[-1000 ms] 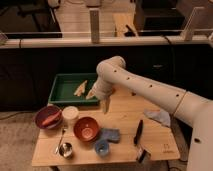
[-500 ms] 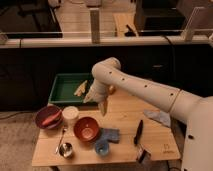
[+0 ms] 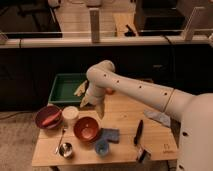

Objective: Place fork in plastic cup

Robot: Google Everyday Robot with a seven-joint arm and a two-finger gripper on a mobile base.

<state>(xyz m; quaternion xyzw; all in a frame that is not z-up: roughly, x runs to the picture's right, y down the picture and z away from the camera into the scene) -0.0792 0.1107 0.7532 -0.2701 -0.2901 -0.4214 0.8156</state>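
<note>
The fork (image 3: 60, 140) is a thin silver utensil lying on the wooden table (image 3: 122, 112) near its front left, just left of a small metal cup (image 3: 66, 149). The plastic cup (image 3: 70, 115) is white and stands upright between a maroon bowl (image 3: 48, 117) and a red bowl (image 3: 86, 128). My gripper (image 3: 98, 107) hangs down from the white arm, above the table just right of the white cup and behind the red bowl. It holds nothing that I can see.
A green tray (image 3: 64, 91) holding a pale item sits at the back left. A blue cup (image 3: 101, 147) and blue cloth (image 3: 111, 134) lie at the front. A black utensil (image 3: 138, 132) and grey cloth (image 3: 158, 118) lie to the right.
The arm has moved slightly left, bringing the gripper a little closer to the white cup. The objects on the table have not moved.
</note>
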